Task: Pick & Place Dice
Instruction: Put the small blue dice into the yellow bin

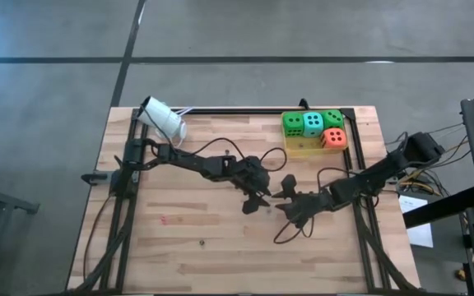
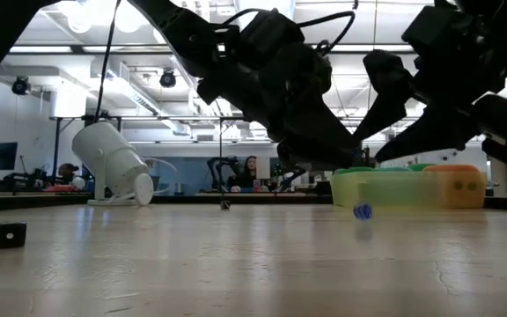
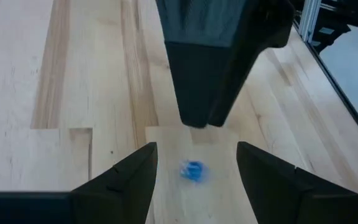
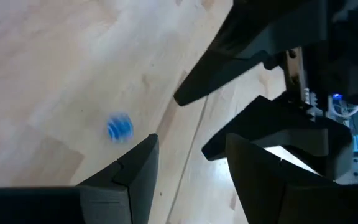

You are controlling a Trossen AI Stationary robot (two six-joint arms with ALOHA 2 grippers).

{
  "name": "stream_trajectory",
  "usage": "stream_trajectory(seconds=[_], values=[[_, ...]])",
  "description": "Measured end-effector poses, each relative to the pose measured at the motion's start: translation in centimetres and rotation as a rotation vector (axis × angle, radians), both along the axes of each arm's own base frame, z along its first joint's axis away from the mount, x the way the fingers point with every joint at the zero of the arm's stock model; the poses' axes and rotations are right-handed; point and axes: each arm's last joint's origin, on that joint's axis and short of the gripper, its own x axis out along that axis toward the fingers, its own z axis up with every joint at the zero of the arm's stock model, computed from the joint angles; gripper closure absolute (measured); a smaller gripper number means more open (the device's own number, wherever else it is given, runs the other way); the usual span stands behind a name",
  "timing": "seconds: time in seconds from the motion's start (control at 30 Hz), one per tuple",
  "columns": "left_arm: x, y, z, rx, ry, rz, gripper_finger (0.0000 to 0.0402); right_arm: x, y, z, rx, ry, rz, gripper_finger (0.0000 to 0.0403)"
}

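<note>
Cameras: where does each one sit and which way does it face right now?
High: overhead, straight down on the wooden table; both arms show.
Low: table height, level across; arms overhead.
Left wrist: behind the left end effector, looking at a small blurred blue object; own open fingers show.
Right wrist: behind the right end effector, own open fingers show.
Shared: low and both wrist views show the blue object.

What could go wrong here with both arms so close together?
The left gripper and right gripper nearly meet mid-table, so their fingers could collide. A small blue object is moving below the two grippers; a sweep could knock it away. The big dice sit far off in the yellow tray.
</note>
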Motion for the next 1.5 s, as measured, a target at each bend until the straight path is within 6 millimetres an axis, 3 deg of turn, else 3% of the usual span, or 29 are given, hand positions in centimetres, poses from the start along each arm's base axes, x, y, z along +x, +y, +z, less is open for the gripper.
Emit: stream_trajectory(seconds=[0.43,0.73,0.97,1.23,1.5], values=[[-1.0,0.4,0.4,0.044,0.078,-0.032,0.0177,-0.5,-0.2,0.9,0.059,-0.044,-0.025,0.022],[-3.3,0.1,3.7,0.185,0.108,-0.164,0.0186,-1.3,1.0,2.2,0.16,-0.097,-0.002,0.022],[-4.8,-0.4,5.3,0.28,0.116,-0.228,0.0187,-1.6,2.7,2.7,0.374,-0.091,0.047,0.022],[-7.9,-2.0,6.1,0.479,0.153,-0.131,0.019,-2.1,4.2,3.1,0.56,-0.065,0.046,0.022],[-12.2,-4.1,7.0,0.463,0.029,-0.11,0.0189,-2.2,5.6,3.3,0.67,-0.107,0.054,0.022]])
